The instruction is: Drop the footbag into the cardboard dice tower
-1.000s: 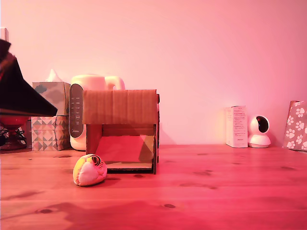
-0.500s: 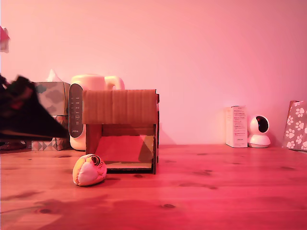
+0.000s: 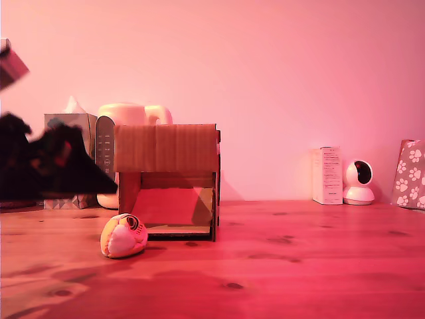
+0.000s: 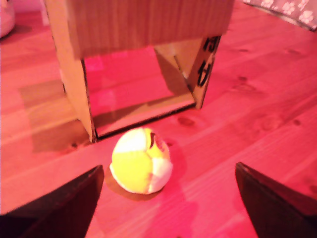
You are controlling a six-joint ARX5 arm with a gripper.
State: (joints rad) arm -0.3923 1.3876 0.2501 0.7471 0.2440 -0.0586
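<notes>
- Your claw (image 4: pixel 168 198) hangs wide open and empty above the wooden worktop (image 3: pixel 305 259), its two dark fingers (image 4: pixel 59 206) spread to either side of the footbag (image 4: pixel 141 159) without touching it.
- In the exterior view the claw (image 3: pixel 50 166) is a blurred dark shape at the left edge, in front of the patterned tissue boxes (image 3: pixel 66 123).
- The footbag (image 3: pixel 123 234) sits on the worktop just outside the front lower corner of the cardboard dice tower (image 3: pixel 169 179), at the exterior view's left of the opening; whether it touches the cardboard you cannot tell.
- The tower's wide front opening faces the exterior camera, and its sloped inner ramp (image 3: pixel 174 206) looks bare.
- To the exterior view's right of the tower the worktop runs open as far as a white carton (image 3: pixel 327 175), a round white camera (image 3: pixel 359 182) and a paw-print bag (image 3: pixel 410 174) along the wall.
- A cream appliance (image 3: pixel 126 133) stands behind the tower.
- The ball is near-round with no clear long axis; its dark ring logo (image 3: pixel 133 222) faces up and towards the tower.
</notes>
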